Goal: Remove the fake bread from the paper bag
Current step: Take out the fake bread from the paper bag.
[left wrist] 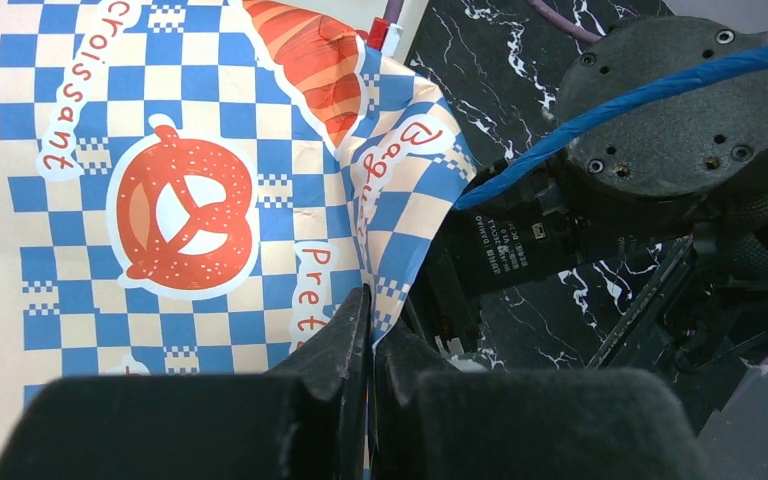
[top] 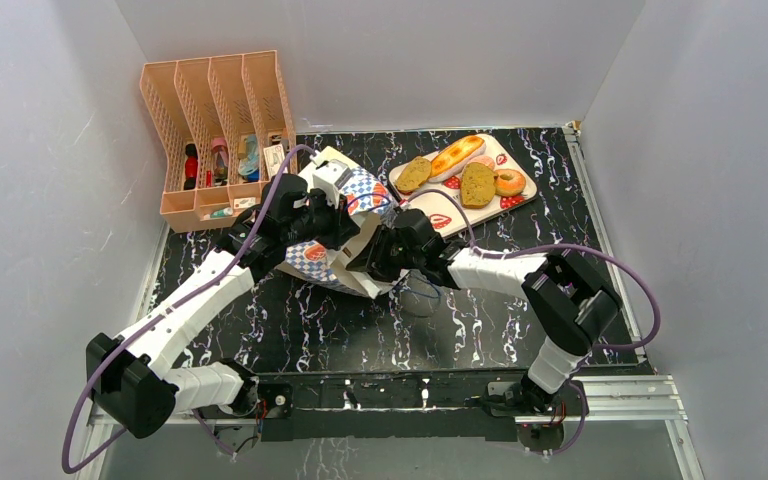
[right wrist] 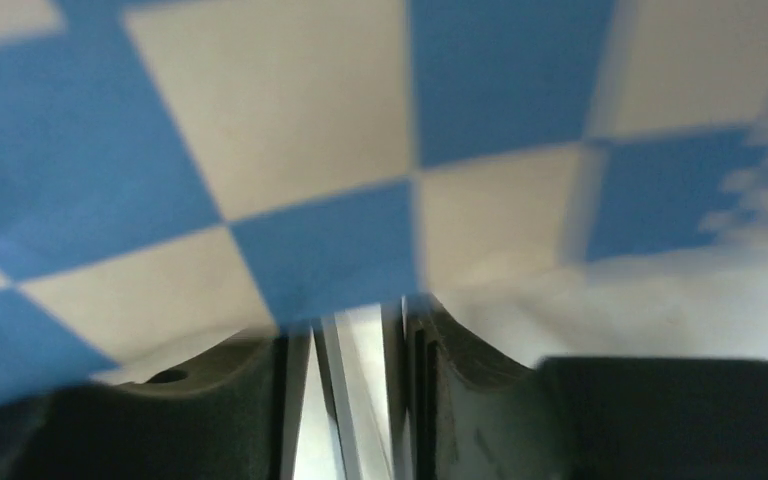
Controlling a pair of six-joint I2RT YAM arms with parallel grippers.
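Note:
The paper bag point(top: 345, 215) lies tilted on the black table between my two grippers. My left gripper point(top: 332, 222) is shut on the bag's edge; in the left wrist view the jaws point(left wrist: 372, 310) pinch the checkered paper point(left wrist: 180, 200). My right gripper point(top: 378, 262) is closing on the bag's other side; its view is filled by blue checks point(right wrist: 330, 150), with paper edges between the jaws point(right wrist: 355, 325). The fake bread lies outside the bag on a tray point(top: 447, 222): long loaf point(top: 457, 155), two toast slices point(top: 478, 184), donut point(top: 509, 182). The bag's inside is hidden.
A peach file rack point(top: 220, 130) with small items stands at the back left. A blue cord handle point(left wrist: 640, 95) crosses the right arm's wrist point(left wrist: 660, 150). Grey walls enclose the table on three sides.

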